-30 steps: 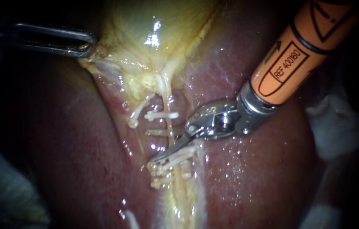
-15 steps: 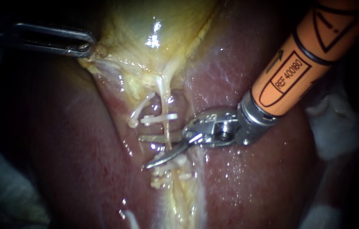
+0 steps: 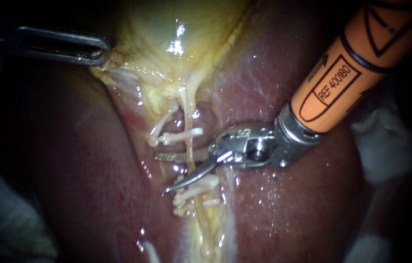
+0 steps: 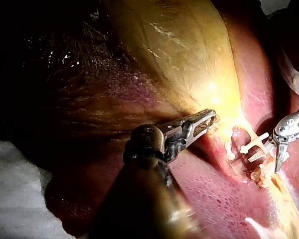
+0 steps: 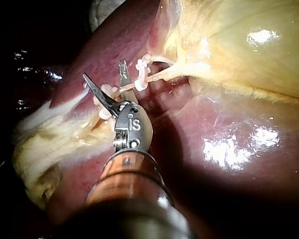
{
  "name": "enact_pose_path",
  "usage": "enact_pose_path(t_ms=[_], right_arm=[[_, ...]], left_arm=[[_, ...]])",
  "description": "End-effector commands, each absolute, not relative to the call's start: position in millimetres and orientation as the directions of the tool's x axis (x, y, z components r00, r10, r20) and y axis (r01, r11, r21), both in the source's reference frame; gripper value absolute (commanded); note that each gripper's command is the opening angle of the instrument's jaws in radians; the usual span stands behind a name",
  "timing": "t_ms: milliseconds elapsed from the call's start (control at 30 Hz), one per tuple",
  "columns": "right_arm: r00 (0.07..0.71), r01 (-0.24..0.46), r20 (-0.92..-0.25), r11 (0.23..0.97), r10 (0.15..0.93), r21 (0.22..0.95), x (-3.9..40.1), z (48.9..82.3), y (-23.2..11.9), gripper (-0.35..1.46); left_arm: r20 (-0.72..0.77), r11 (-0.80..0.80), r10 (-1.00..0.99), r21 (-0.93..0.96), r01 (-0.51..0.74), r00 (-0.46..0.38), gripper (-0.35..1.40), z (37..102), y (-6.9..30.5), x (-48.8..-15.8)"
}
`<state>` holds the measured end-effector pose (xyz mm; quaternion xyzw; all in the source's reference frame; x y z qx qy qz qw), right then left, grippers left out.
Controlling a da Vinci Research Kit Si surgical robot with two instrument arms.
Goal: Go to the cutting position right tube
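Between the clips (image 3: 184,136), right claw (image 3: 162,173) is apart, astride the right tube (image 3: 190,146): square it up, stay off both clips. Left claw (image 3: 96,53) clamped on gallbladder (image 3: 167,29) for tension.

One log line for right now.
right instrument open | tube between its blades, below upper clip | left instrument gripping gallbladder | tube uncut
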<state>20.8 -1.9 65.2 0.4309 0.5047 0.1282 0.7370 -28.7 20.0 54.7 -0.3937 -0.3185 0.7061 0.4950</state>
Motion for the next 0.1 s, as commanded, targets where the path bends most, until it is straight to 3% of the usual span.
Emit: enact_pose_path(t_ms=[33,100], right_arm=[[0.458,0.247,-0.634,0.596,0.623,0.764,20.8,65.2,-1.9,1.29],[0.458,0.247,-0.634,0.596,0.623,0.764,20.8,65.2,-1.9,1.29]], left_arm=[[-0.241,-0.307,0.950,-0.839,-0.448,-0.200,-0.35,54.7,20.0,-28.8],[-0.241,-0.307,0.950,-0.839,-0.448,-0.200,-0.35,54.7,20.1,-28.7]])
